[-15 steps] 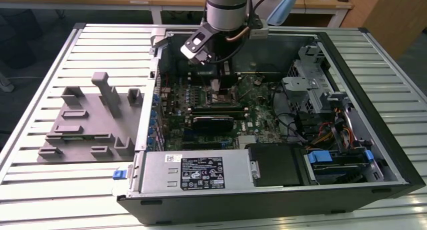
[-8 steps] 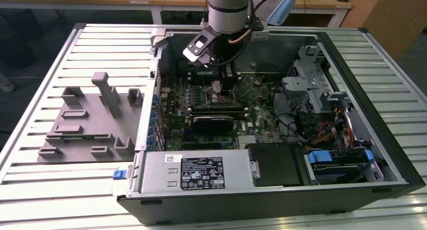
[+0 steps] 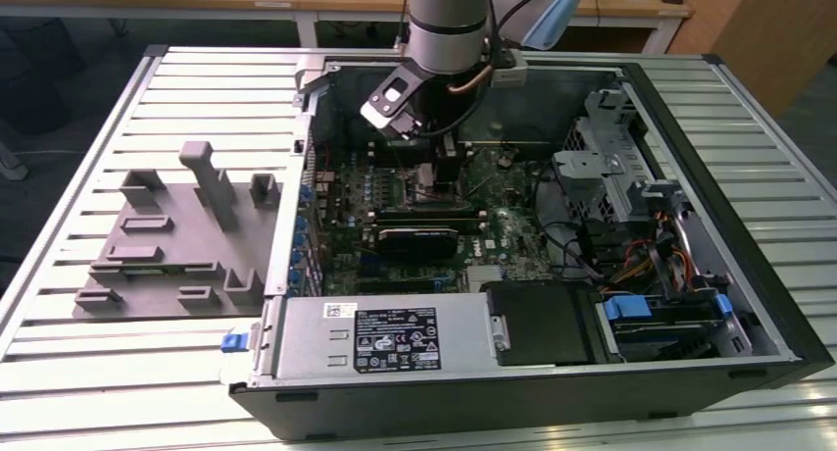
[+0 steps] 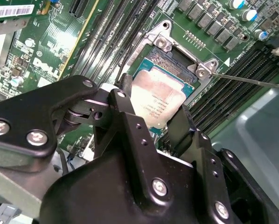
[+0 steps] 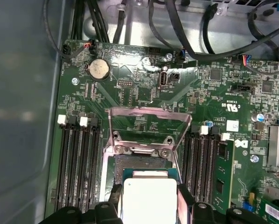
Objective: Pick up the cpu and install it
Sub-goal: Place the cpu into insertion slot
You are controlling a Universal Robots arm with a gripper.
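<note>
The cpu [image 4: 160,100] sits at the open socket [image 4: 174,58], silvery plate up. My claw [image 4: 153,100] is closed on it, and in both wrist views its black fingers [image 4: 180,125] press against two opposite edges. I cannot tell whether the chip is fully down in the socket or held just above it. The claw's own body hides the chip's near side in the second wrist view, and in the first wrist view part of it runs out of frame.

The socket's load plate [image 5: 149,122] stands hinged open beyond the chip. Rows of memory slots [image 5: 79,163] flank the socket on the green motherboard [image 5: 130,88].

In the exterior view the arm [image 3: 448,20] drops from the top centre of the frame into the open computer case [image 3: 458,412], and the claw's tips are hard to make out against the dark board there. At the frame's left, beside the case, the grey tray [image 3: 157,270] with upright posts lies on the slatted surface [image 3: 78,108].
</note>
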